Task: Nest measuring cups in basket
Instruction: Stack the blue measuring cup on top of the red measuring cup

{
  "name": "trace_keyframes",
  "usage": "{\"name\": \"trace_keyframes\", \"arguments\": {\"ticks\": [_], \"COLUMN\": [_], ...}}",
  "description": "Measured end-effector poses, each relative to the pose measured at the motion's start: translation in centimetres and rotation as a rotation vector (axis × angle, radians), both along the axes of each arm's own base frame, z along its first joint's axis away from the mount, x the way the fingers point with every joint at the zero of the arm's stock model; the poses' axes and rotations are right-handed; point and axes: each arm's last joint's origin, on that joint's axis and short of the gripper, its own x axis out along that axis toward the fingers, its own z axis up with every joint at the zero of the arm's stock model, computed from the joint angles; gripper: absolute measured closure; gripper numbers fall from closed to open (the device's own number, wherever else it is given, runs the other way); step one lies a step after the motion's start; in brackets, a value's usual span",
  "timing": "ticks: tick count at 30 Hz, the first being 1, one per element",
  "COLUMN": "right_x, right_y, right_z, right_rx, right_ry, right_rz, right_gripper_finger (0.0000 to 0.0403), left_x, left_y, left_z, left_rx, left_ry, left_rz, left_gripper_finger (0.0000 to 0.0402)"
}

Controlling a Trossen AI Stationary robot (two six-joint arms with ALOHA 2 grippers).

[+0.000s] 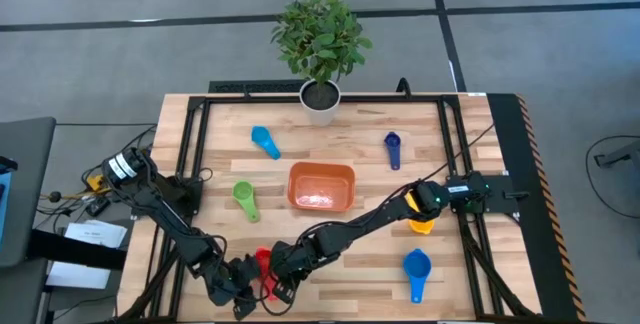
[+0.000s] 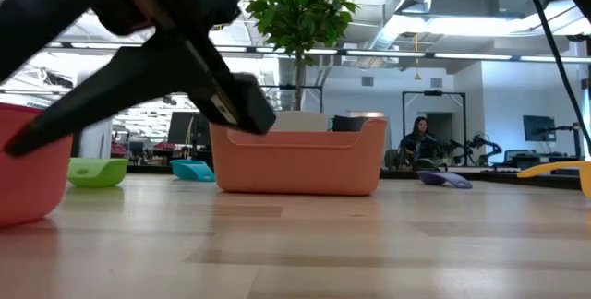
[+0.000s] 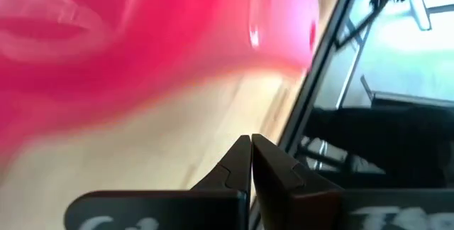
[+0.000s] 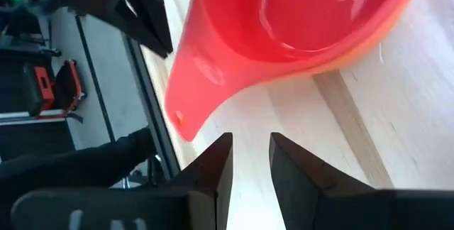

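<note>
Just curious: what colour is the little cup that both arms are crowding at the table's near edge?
Red. The cup shows best in the right wrist view, lying on the wood just ahead of that arm's jaws.

No text, label, brand or number can be read anywhere.

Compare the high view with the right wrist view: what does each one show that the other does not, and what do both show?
Only the high view shows the orange basket, the potted plant, and the other cups spread on the table: light blue, navy, green, yellow and blue.

Only the right wrist view shows the right gripper with a gap between its fingers, empty, just short of the red cup's handle tip.

Both show the red cup on the wooden table, near the front edge.
</note>
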Motion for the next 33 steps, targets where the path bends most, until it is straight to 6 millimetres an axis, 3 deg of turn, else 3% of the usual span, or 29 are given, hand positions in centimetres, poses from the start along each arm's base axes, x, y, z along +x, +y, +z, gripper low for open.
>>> {"name": "trace_keyframes", "arguments": {"ticks": [6,11,17,24,28,33], "right_x": [-0.5,-1.5,-3.5,-8.4,-11.3,-13.9], "right_y": [-0.8,-2.1,-4.6,-6.6,-7.5,-7.7], "right_z": [2.2,5.7,11.5,17.1,18.2,17.4], "right_rx": [-0.035,-0.084,-0.177,-0.432,-0.529,-0.646], "right_ry": [-0.015,-0.051,-0.136,-0.106,0.038,0.277], "right_rz": [0.034,0.088,0.146,0.162,0.195,0.217], "right_gripper_finger": [0.0285,0.0285,0.0285,0.0285,0.0285,0.0285], "left_x": [-1.4,-3.0,-5.1,-5.9,-5.1,-2.9], "left_y": [-0.2,1.3,5.5,10.5,12.2,13.3], "left_z": [1.7,4.7,8.5,10.5,11.7,12.9], "left_rx": [-0.021,0.006,0.081,0.184,0.229,0.331], "left_ry": [-0.013,-0.030,-0.055,-0.064,-0.193,-0.368], "left_rz": [-0.005,0.046,0.222,0.401,0.476,0.498], "left_gripper_finger": [0.0401,0.0401,0.0402,0.0401,0.0401,0.0401]}}
